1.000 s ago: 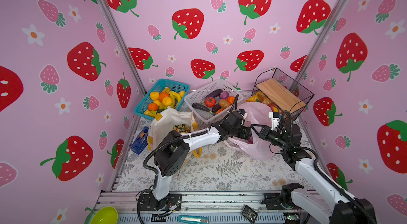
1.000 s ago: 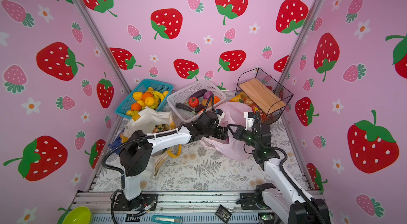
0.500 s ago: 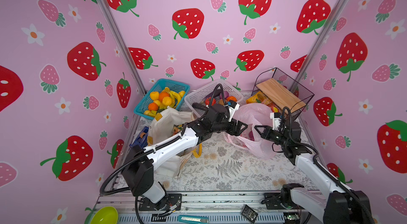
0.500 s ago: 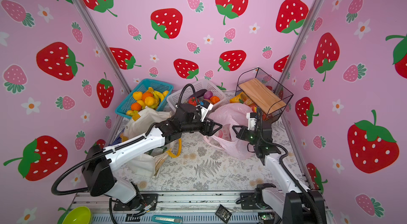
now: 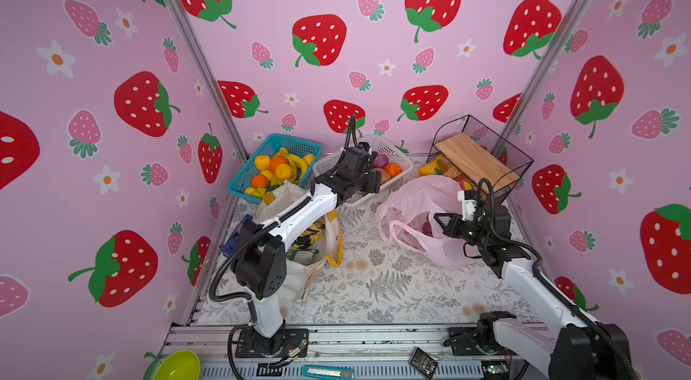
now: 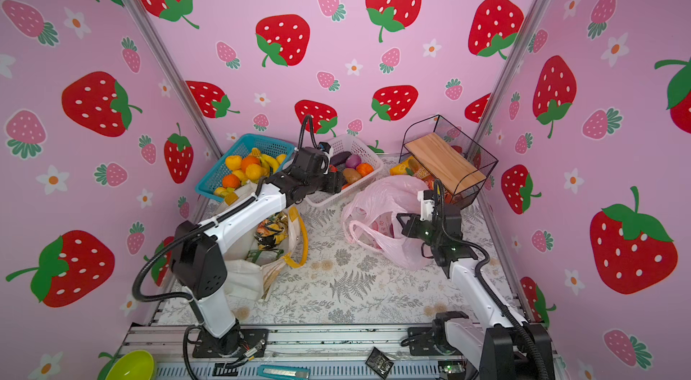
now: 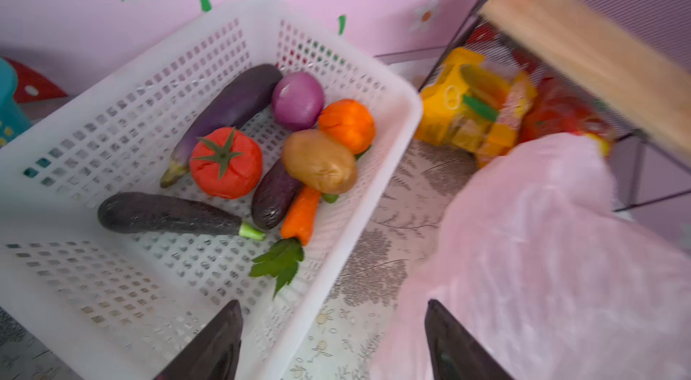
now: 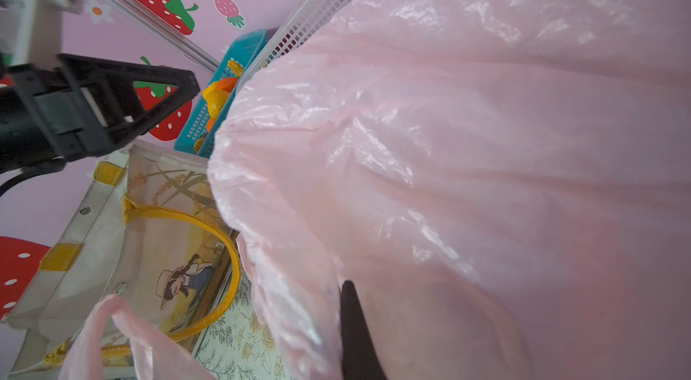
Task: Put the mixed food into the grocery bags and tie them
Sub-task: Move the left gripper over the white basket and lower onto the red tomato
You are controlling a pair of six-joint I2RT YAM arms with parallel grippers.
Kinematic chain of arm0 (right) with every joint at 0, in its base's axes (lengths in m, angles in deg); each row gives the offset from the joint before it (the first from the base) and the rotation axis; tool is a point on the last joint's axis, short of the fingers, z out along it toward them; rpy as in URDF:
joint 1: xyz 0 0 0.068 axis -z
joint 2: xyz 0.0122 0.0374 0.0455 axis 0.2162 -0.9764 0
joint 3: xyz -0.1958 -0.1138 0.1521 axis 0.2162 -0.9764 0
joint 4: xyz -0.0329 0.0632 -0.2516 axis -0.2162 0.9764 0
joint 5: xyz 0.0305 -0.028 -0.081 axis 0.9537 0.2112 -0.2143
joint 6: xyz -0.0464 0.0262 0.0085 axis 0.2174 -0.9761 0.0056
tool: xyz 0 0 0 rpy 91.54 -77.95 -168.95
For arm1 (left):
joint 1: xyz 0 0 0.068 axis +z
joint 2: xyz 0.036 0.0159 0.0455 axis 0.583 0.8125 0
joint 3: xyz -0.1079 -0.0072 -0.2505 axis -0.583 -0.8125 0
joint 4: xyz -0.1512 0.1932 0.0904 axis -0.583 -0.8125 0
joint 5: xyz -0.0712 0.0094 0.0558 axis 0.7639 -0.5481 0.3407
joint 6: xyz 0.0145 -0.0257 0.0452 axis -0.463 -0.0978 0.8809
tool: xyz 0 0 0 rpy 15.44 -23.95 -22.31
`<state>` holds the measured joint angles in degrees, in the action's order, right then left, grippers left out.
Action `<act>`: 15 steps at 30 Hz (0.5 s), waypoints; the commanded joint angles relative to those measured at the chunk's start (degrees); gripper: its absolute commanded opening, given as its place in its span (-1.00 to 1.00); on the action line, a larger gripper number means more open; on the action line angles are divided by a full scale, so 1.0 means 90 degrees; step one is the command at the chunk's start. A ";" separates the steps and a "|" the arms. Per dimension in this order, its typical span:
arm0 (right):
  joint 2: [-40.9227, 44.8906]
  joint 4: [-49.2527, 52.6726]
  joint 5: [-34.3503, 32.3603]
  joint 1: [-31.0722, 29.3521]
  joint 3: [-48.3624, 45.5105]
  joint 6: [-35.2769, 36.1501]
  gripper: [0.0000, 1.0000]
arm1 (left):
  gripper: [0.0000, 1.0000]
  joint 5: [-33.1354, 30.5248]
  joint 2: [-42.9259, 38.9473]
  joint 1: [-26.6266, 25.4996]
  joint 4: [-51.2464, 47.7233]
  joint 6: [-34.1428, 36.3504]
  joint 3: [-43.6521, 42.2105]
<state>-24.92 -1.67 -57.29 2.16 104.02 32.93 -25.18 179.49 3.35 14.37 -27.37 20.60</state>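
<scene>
Vegetables [image 5: 392,169]: in both top views, lying in the white basket [image 5: 390,145] at the back of the table [image 5: 374,284], partly hidden by the left arm [image 5: 299,210].
Pink bag [image 5: 415,198]: sitting just right of the white basket, its mouth gaping toward the table's middle.
Tote [image 5: 299,277]: standing at the left beneath the left arm, a yellow handle drooping over its side.
Blue basket [image 5: 239,187]: holding yellow and orange fruit [image 5: 276,165], just behind the tote.
Left gripper [image 5: 374,185]: hovering over the white basket.
Right gripper [image 5: 440,220]: pressing at the edge of the pink bag's mouth.
Left wrist view, jaws: standing wide apart, gripping nothing, above the white basket's rim.
Left wrist view, contents: tomato [image 7: 224,161], onion [image 7: 297,99], potato [image 7: 318,161], carrot [image 7: 301,215] and three eggplants [image 7: 168,213] are crowding the basket's middle, with the potato overlapping the carrot's thick end.
Snack packets [image 7: 463,112]: lying at the foot of the wire rack [image 7: 583,41], outside both bags.
Right wrist view, jaws: closed, pinching the pink bag's film, which is billowing across most of the view. The tote is standing beyond.
</scene>
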 commanded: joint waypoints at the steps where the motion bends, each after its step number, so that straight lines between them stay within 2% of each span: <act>1: -0.0005 0.0043 -0.0095 0.0044 0.0122 0.0218 -1.00 | 0.55 -0.0655 0.0615 0.0231 -0.0826 0.0210 0.0882; 7: -0.0079 0.0007 -0.0087 0.0051 0.0093 0.0297 -1.00 | 0.56 -0.0438 0.2044 0.0620 -0.1182 0.0013 0.2146; 12: -0.0121 -0.0020 -0.0033 0.0054 0.0084 0.0302 -1.00 | 0.62 -0.0723 0.2986 0.0756 -0.1514 -0.0012 0.3272; 15: -0.0086 -0.0020 -0.0054 0.0062 0.0054 0.0316 -1.00 | 0.64 -0.0635 0.3440 0.0834 -0.1576 0.0045 0.3762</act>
<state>-25.68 -1.58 -57.55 2.18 104.02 34.46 -29.86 208.54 10.54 3.26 -26.91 49.58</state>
